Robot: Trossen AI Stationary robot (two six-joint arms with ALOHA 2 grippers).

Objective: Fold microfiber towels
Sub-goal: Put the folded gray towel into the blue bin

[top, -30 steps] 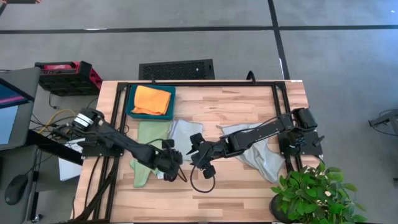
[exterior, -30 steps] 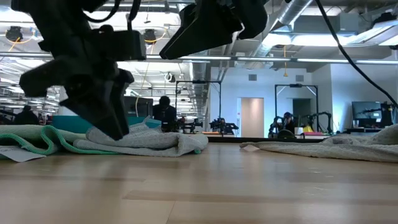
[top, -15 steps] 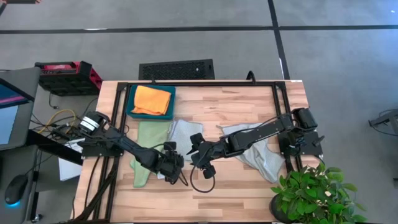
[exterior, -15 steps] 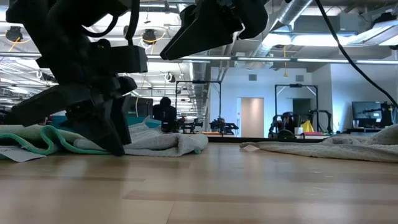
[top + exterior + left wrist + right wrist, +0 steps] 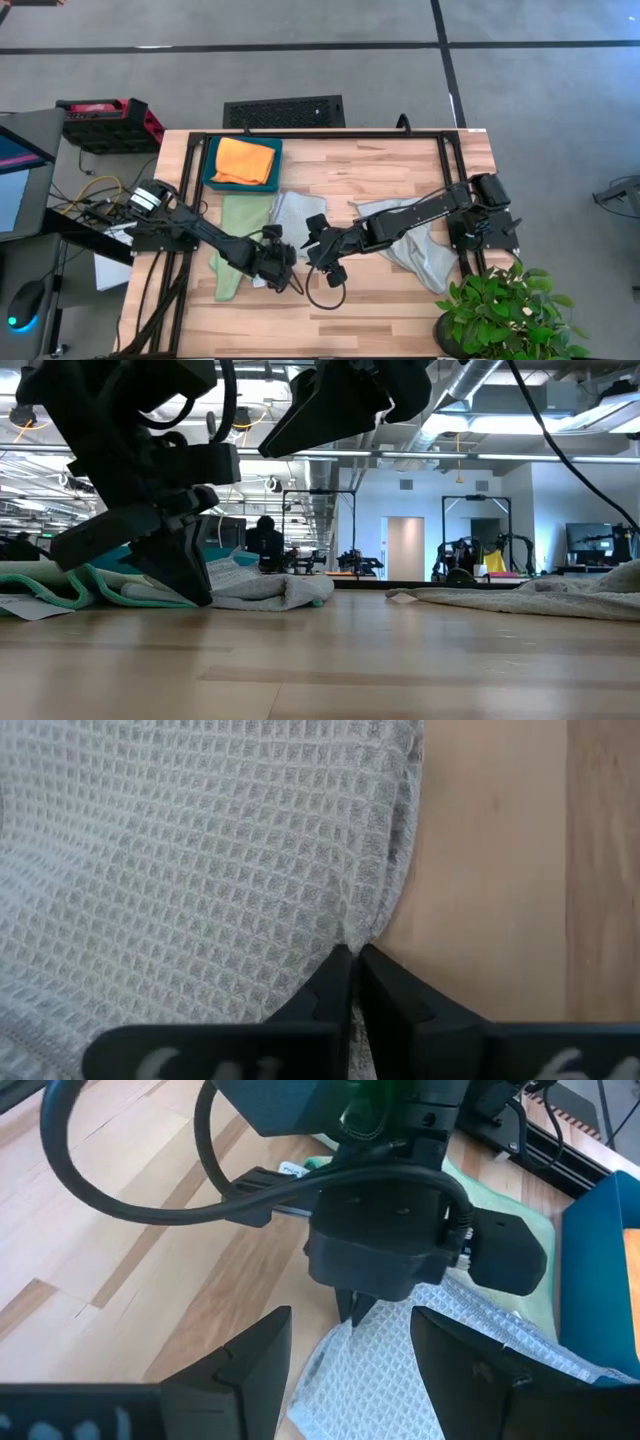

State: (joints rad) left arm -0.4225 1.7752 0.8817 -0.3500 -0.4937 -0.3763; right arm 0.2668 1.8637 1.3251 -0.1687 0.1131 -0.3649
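A pale grey waffle towel point(image 5: 296, 214) lies spread at mid-table, its left side over a light green towel point(image 5: 234, 238). My left gripper point(image 5: 285, 277) stands down at the grey towel's near edge, shut on it. My right gripper point(image 5: 350, 1370) hovers open just right of it, above the table and touching nothing; the low view shows it high up point(image 5: 335, 405). A second grey towel point(image 5: 415, 242) lies rumpled at the right. An orange towel point(image 5: 245, 160) lies in the teal tray point(image 5: 210, 170). My left gripper pinches the grey towel's near edge point(image 5: 378, 932) between its two fingertips point(image 5: 335, 970), close to a corner. The fingers come from above, pointing down at the table. The towel lies on the wood, its edge puckered at the tips; one layer or several, I cannot tell.
A potted plant point(image 5: 500, 310) stands at the near right corner. A black frame rail point(image 5: 320, 134) runs along the far edge. Bare wood point(image 5: 380, 310) shows along the near side. A loose black cable point(image 5: 318, 296) loops under the grippers.
My left gripper has come down and a little toward the table's right and near edge, onto the grey towel's near edge, and has shut on it. The towel lies where it was. My right gripper has kept still.
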